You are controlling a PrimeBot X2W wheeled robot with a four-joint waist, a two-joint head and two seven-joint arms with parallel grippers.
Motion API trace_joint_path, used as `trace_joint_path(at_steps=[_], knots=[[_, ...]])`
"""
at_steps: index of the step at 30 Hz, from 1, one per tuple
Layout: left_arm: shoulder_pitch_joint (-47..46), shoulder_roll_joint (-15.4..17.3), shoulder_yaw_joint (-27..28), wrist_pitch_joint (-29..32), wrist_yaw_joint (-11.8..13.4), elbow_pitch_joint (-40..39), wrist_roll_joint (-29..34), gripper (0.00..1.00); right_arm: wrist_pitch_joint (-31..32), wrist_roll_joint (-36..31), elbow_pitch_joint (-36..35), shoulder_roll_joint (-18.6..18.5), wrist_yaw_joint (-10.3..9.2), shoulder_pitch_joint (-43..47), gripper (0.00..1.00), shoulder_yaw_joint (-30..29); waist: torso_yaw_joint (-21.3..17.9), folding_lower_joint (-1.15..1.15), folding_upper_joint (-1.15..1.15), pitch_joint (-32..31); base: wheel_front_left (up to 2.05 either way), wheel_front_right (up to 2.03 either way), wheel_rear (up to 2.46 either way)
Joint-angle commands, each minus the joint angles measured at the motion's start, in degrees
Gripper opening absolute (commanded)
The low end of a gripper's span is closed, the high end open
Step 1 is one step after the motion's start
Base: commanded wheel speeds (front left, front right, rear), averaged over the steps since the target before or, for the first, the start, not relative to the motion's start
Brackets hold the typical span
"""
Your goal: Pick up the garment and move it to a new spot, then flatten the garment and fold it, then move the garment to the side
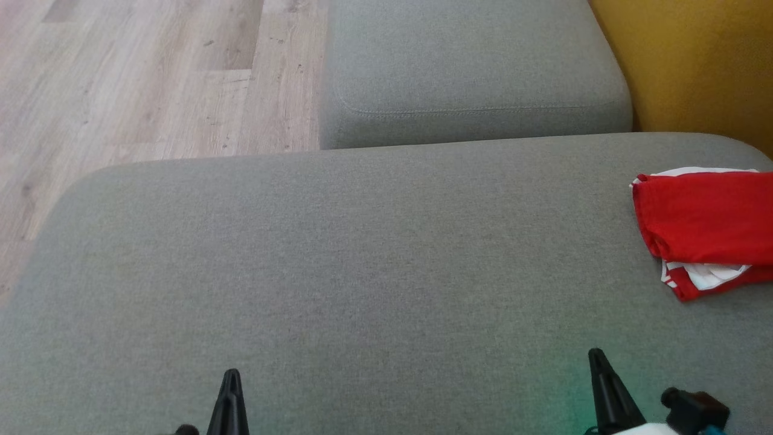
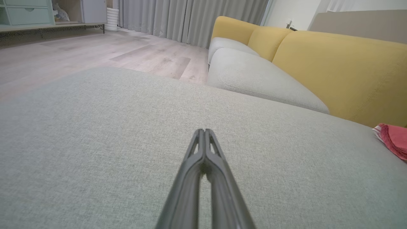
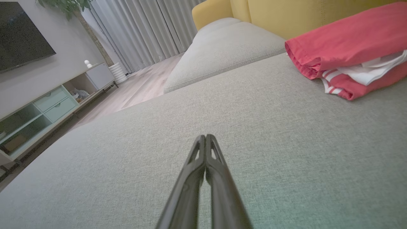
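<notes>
A red garment (image 1: pixel 703 217) with white stripes and a white inner layer lay folded in a loose bundle at the far right of the wide grey seat cushion (image 1: pixel 362 254), its right part cut off by the edge of the head view. It sat close to the yellow backrest (image 1: pixel 694 60) and well apart from both grippers. The left gripper (image 1: pixel 230 377) was at the near left of the cushion, its two dark fingers pressed together tip to tip with nothing between them. The right gripper (image 1: pixel 596 356) was at the near right, its fingers likewise closed and empty, the garment lying beyond it and further right. A second grey cushion (image 1: pixel 471 60) lay on the far side of the wide one, beside the backrest. Pale wood floor (image 1: pixel 151 78) stretched away to the left, with grey curtains (image 2: pixel 190 19) and a low cabinet (image 3: pixel 47 105) further off.
</notes>
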Motion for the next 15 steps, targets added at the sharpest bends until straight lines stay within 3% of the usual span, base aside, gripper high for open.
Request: trace_joint_path(at_steps=[1,15], knots=[[-2.64,0.56,1.09,0.06,-0.35,-1.56,-1.31,0.0,0.1,1.42,-1.99,-0.74,-0.01,-3.36,0.0,-0.23,-0.01,0.0,0.0,0.04,0.0,0.0,0.0],[-4.89,0.94,2.84,1.93,-2.19,-0.77,-11.41,0.0,2.09,11.36,-2.25,-1.06,-0.02,-5.17,0.0,-1.32,-0.26,0.0,0.0,0.8,0.0,0.0,0.0]])
